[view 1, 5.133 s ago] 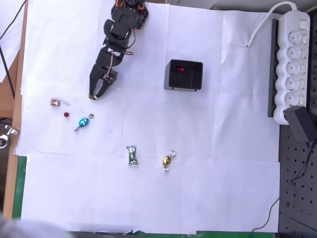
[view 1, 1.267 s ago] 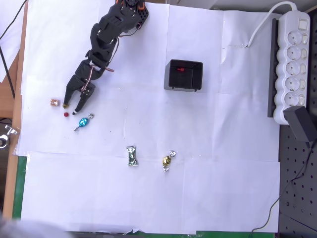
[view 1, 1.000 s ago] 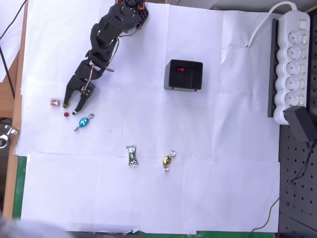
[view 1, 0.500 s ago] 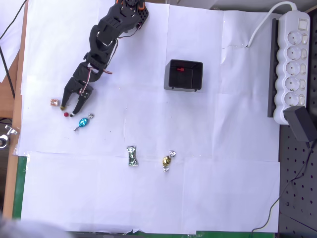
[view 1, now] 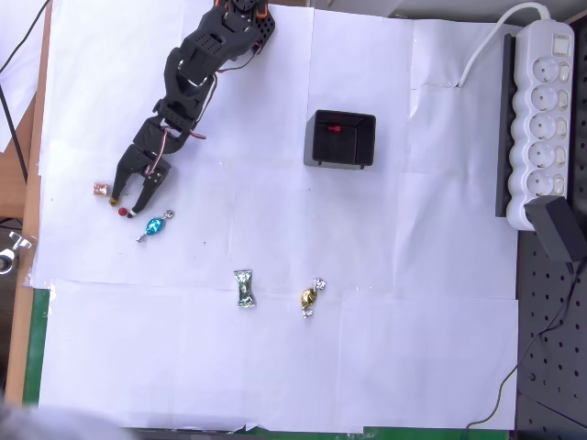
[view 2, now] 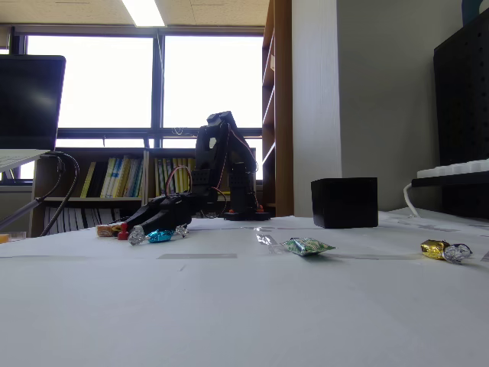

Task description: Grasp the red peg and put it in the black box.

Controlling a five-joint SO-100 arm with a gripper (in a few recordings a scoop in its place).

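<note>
Table covered in white paper sheets [view 1: 367, 348]. On paper: red peg [view 1: 122, 211], pinkish-brown square piece [view 1: 101, 189], blue-wrapped candy [view 1: 154, 225], green-silver candy [view 1: 244, 288], gold candy [view 1: 310, 297], black box [view 1: 342, 139]. White power strip [view 1: 541, 110] at right edge.

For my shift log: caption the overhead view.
Open gripper straddles the red peg on white paper; black box waits to the right.

two red pegs [view 1: 122, 211], one black box [view 1: 341, 139], three wrapped candies [view 1: 156, 225], one pinkish-brown square piece [view 1: 100, 189], one power strip [view 1: 541, 110]
</note>
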